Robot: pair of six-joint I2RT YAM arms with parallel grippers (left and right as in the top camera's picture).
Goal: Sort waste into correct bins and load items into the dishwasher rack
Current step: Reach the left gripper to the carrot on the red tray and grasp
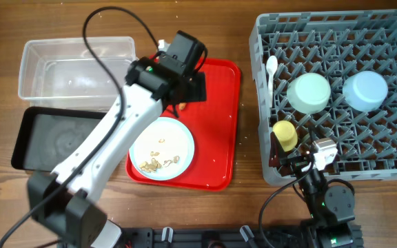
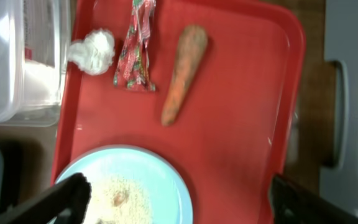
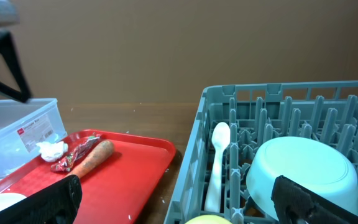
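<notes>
**Operator:** Checking the left gripper (image 2: 180, 186) first. What state is it in?

**Technician:** Released. Its fingers (image 2: 73, 194) stand wide apart with nothing clamped between them.

**Operator:** What lies closest to it?

**Technician:** Directly under the jaws is the pale blue round plate (image 2: 160, 180), closer to the finger at the view's left side. It carries the beige food crumbs (image 2: 126, 198) and rests on the flat red tray (image 2: 241, 93).

**Operator:** And further out?

**Technician:** Ahead of the fingertips, on the same tray, lies the orange carrot-like stick (image 2: 184, 71). Beside it is the red candy wrapper (image 2: 135, 53), then the crumpled white paper ball (image 2: 92, 51) near the tray rim. Past that rim stands the clear plastic tub (image 2: 5, 62). The black tray (image 1: 54, 138) sits next to the tub, back toward the arm's base.

**Operator:** State of the right gripper (image 3: 179, 193)?

**Technician:** Also released. The jaws are wide and hold nothing. It hangs at a corner of the dishwasher rack (image 3: 191, 162).

**Operator:** Rack contents, working outward from the gripper?

**Technician:** The small yellow cup (image 1: 285, 134) is just beside the jaws. The white spoon (image 3: 217, 162) lies ahead between the fingers, along the rack wall. The mint green bowl (image 3: 303, 171) is ahead toward the finger at the view's right, underside showing. The pale blue bowl (image 1: 365, 89) sits beyond it among the pegs.
</notes>
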